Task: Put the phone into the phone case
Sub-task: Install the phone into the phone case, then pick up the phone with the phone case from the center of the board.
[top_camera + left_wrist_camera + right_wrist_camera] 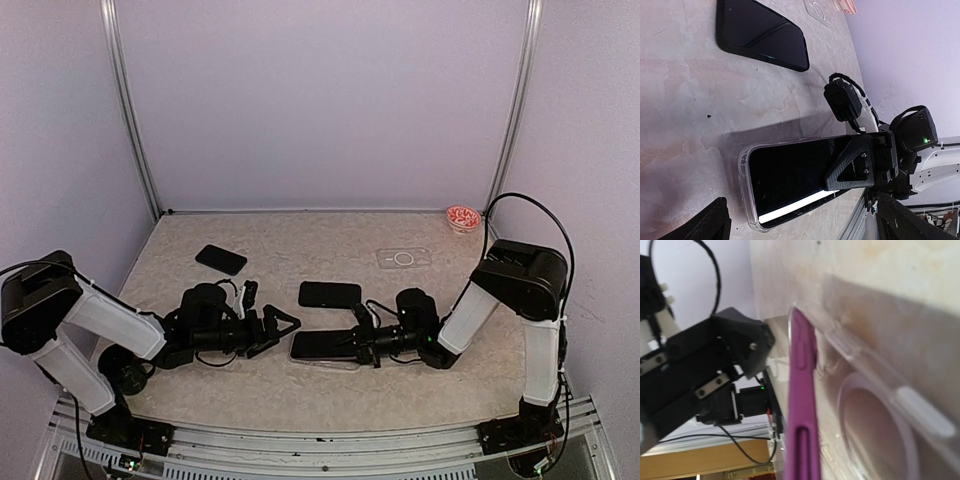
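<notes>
Right claw [362, 341] pinches purple phone [801, 405] (seemingly part-seated, clear case [744, 165]).

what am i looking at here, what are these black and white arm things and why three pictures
These are two robot arms bolted at the near edge of a marbled beige table. One picture looks down from above; the other two come from cameras on each wrist. The right pincer is shut on a purple-edged phone, which is tilted partway into a clear plastic phone case. The left pincer stands open, holding nothing, just left of the phone. Also on the table: two more black phones, a second clear case, and a small red-patterned bowl in the far right corner.
</notes>
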You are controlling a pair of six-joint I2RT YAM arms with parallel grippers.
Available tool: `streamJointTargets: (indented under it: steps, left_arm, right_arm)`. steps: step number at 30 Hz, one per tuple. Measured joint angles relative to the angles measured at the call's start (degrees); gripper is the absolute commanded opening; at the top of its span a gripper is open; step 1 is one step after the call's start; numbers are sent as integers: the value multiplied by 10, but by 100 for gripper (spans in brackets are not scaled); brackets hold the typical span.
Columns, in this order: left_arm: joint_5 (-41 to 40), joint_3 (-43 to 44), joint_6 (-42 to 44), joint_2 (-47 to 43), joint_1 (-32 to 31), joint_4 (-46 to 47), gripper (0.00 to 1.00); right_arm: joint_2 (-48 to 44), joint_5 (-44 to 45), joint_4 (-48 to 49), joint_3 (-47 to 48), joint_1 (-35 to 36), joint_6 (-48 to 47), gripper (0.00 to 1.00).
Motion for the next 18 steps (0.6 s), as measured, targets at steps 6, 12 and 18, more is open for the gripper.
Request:
streamJointTargets:
  steps: [6,12,18]
  left_arm:
    - [1,-1,1,0,3,-2,99]
    - [14,-4,-1,9,6,12,98]
    - [44,-7,-12,32,7,51,93]
  right_arm:
    - [-1,-8,54,-14,-11,14,0]
    - [-15,-20,89,-14,-11,17,0]
    - [-27,-32,106,-14,-11,6,0]
